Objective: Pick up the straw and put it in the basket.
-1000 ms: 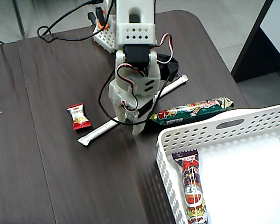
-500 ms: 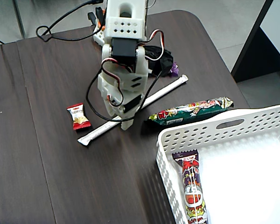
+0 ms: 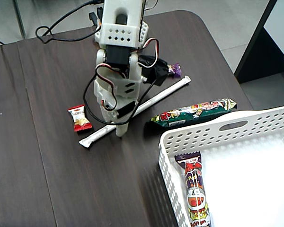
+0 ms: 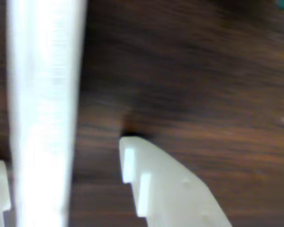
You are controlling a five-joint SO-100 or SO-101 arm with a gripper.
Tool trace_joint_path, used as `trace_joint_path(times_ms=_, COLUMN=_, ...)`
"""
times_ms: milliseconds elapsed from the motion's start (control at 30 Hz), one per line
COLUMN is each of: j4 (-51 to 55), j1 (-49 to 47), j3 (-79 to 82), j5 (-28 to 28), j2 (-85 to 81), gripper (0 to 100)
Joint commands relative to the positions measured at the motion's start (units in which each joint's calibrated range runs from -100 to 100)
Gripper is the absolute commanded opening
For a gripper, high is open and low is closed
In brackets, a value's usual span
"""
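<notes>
The straw is a long white paper-wrapped stick lying diagonally on the dark wooden table, from lower left to upper right. My gripper points straight down on its lower-left part, fingertips at the table. In the wrist view the straw runs as a blurred white band between my two white fingers; the jaws straddle it with a gap on the right side, so my gripper is open. The white perforated basket stands at the lower right, apart from the straw.
A green snack bar lies between the straw and the basket. A red wrapped candy lies left of the gripper, a purple one behind the arm. A purple snack bar lies in the basket. Cables trail at the table's back.
</notes>
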Motion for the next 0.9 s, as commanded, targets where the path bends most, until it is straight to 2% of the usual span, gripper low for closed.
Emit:
trace_joint_path(times_ms=0, j4=-4.53, j1=0.64, j3=-0.26, j5=0.38, j2=1.81, gripper=16)
trace_joint_path(times_ms=200, j4=-4.53, j1=0.49, j3=-0.53, j5=0.43, j2=2.14, gripper=15)
trace_joint_path(times_ms=400, j4=-4.19, j1=-0.02, j3=-2.35, j5=0.48, j2=1.97, gripper=1)
trace_joint_path(times_ms=733, j4=-3.17, j1=-0.02, j3=-13.74, j5=0.54, j2=-1.94, gripper=1)
trace_joint_path(times_ms=867, j4=4.18, j1=-0.02, j3=-15.92, j5=0.48, j2=-7.28, gripper=1)
